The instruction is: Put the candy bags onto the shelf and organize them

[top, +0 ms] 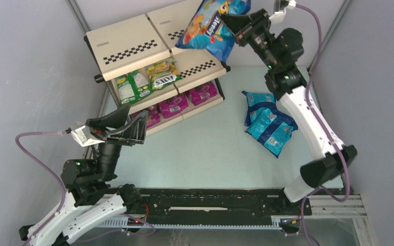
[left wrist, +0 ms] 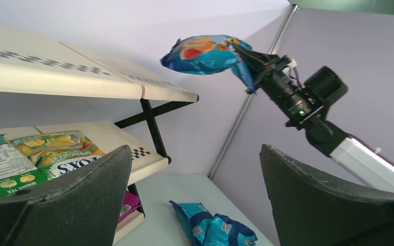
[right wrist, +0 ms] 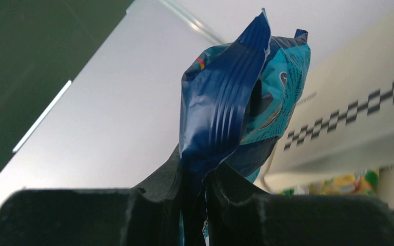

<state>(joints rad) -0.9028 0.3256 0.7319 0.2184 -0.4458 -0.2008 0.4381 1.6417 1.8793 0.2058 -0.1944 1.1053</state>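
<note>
The right tool (top: 232,24) pinched the blue bag (top: 209,28) above the shelf (top: 125,45). The left tool (top: 127,124) hovered spread, near left.

A robot lab cell: grey partition walls (top: 25,61) enclose a mock shop shelf (top: 125,43).

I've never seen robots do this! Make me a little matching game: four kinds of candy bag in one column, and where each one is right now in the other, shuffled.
Bags:
1. blue bag with orange fruit art
2. green-yellow bags
3. magenta bags
4. teal-blue bags

Places:
A. lying on the table, to the right of the shelf
B. on the lowest tier of the shelf
C. held in the air by the right gripper, above the top tier
D. on the middle tier of the shelf

Pairs: 1-C, 2-D, 3-B, 4-A
</note>
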